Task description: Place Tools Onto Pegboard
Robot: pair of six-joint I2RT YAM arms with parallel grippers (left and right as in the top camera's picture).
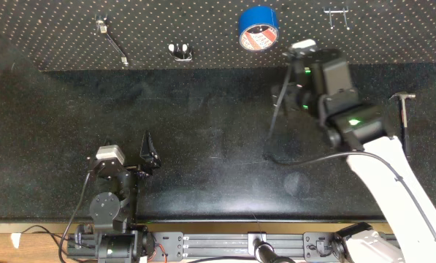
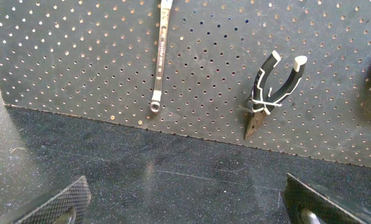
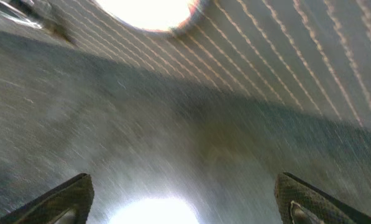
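Note:
On the pegboard [image 1: 50,33] hang a wrench [image 1: 112,40], black-and-white pliers [image 1: 180,51] and a blue tape roll [image 1: 258,28]. The left wrist view shows the wrench [image 2: 160,59] and the pliers [image 2: 271,92] hanging just above the black tabletop. A hammer [image 1: 404,109] lies on the table at the far right, beside the right arm [image 1: 334,88]. My left gripper [image 1: 150,152] rests low near its base, open and empty. My right gripper [image 3: 182,202] is raised near the pegboard below the tape, open, with nothing between its fingers.
A pair of bare metal hooks [image 1: 337,16] sticks out of the pegboard at the upper right. A black cable [image 1: 276,124] loops from the right arm down onto the black mat [image 1: 218,131].

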